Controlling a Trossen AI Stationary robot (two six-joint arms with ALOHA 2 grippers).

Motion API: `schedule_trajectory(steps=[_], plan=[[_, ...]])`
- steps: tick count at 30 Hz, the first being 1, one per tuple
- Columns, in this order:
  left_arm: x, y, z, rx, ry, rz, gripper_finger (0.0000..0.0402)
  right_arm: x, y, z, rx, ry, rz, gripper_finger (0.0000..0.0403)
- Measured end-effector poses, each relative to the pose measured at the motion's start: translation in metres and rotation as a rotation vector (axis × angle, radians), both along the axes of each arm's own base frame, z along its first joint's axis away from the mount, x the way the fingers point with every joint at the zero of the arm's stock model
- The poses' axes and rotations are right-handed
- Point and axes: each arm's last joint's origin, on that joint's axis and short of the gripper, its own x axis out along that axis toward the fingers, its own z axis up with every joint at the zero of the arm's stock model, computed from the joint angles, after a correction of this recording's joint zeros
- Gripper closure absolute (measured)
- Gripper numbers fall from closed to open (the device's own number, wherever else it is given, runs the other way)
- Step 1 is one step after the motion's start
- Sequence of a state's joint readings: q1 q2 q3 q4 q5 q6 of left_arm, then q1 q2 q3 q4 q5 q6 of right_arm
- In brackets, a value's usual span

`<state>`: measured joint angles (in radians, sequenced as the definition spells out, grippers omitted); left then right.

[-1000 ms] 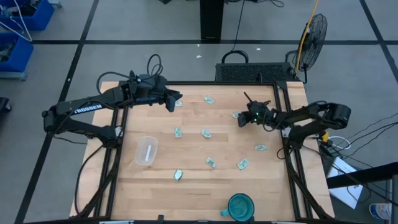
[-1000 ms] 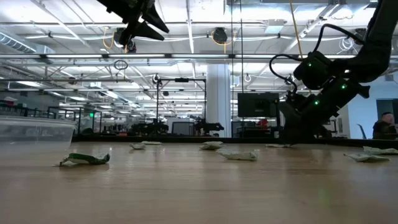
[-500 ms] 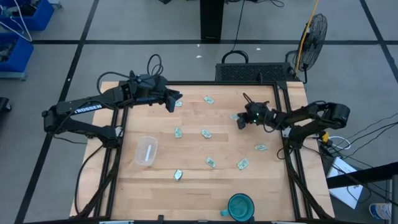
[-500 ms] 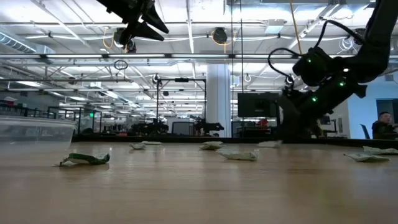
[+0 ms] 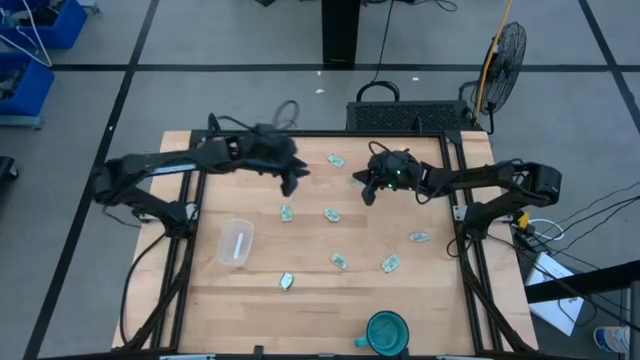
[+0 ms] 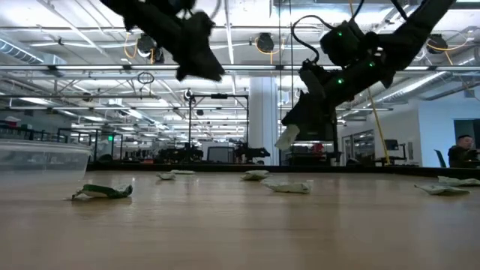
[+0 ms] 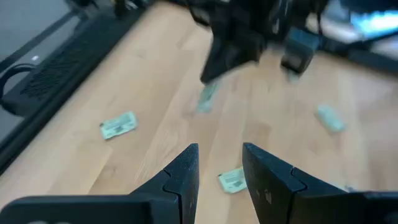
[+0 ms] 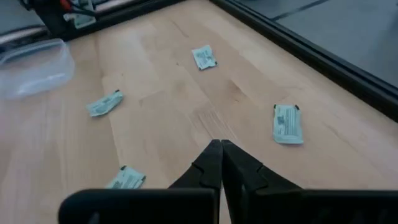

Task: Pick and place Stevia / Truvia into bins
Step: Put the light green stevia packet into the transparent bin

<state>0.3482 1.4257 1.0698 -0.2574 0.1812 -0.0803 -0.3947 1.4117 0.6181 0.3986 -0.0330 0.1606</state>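
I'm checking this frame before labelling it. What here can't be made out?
- High view: left end effector is smeared by motion blur.
- Right wrist view: the sachet held by the right end effector is hidden behind its shut fingers.
- High view: clear tub is too small to tell its contents; the low view's edge cuts it off.

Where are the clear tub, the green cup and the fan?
clear tub (image 5: 235, 243), high view, middle of its floor.
green cup (image 5: 386, 331), high view, centre of its opening.
fan (image 5: 508, 50), high view, middle of its round grille.
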Motion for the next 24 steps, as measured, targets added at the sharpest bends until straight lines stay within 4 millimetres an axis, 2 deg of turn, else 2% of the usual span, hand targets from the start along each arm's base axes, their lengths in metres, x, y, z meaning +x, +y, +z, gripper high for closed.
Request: schedule_trajectory(steps=[4, 10, 15, 19, 24], plan=[[0.031, 0.010, -0.032, 0.047, -0.015, -0.068, 0.0274, 0.003, 0.000, 0.004, 0.006, -0.007, 0.008, 0.0403], [0.062, 0.015, -0.066, -0.102, -0.128, -0.176, 0.0265, 0.003, 0.003, 0.003, 0.035, -0.004, 0.020, 0.0403], [0.075, 0.013, -0.095, -0.130, -0.100, -0.199, 0.0218, 0.001, 0.005, -0.002, 0.067, 0.046, -0.008, 0.0403], [0.083, 0.013, -0.118, -0.146, -0.085, -0.194, 0.0175, -0.005, 0.006, -0.010, 0.099, 0.156, -0.014, 0.0403], [0.089, 0.015, -0.142, -0.206, -0.051, -0.126, 0.0155, -0.014, 0.012, -0.022, 0.197, 0.290, -0.047, 0.0397]])
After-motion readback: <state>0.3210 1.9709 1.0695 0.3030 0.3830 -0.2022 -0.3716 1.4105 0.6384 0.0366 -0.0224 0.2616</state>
